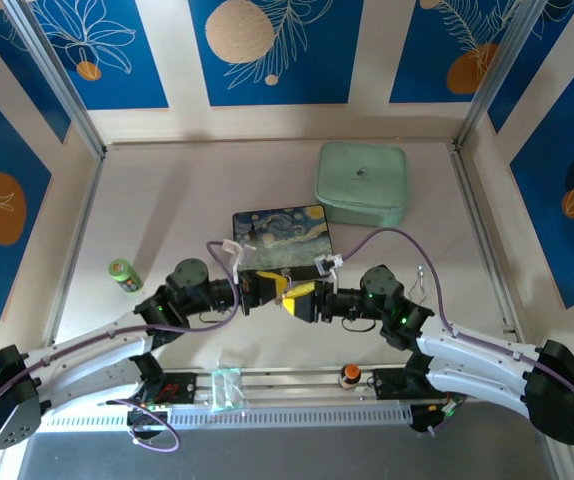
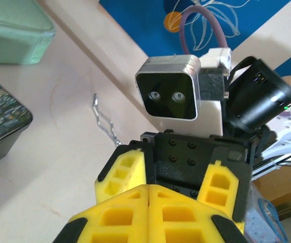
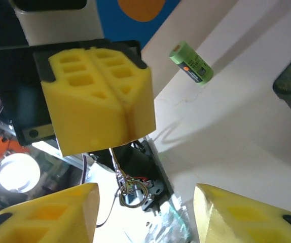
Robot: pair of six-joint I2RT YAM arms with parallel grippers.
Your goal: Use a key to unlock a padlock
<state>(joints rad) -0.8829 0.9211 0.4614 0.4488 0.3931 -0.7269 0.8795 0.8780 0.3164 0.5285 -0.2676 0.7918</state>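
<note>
Right arm's yellow foam fingers [image 3: 49,217] gaped wide, empty, facing left arm's yellow foam fingers [image 3: 84,96] pressed shut; couldn't tell where tiny brass padlock or thin silvery key sat; likely light, stiff, slippery, best pinched across padlock's flat sides.

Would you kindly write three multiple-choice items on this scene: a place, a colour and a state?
1. Where is the mint case from the painted box? A) on it B) nearer, left C) farther back, right
2. The small cylinder is: A) red B) green C) black
3. The right pincer is: A) open B) shut on the cylinder C) shut on the case
Answers: 1 C, it lies beyond the box's right corner; 2 B, its wrap is green; 3 A, its fingers stand apart.
</note>
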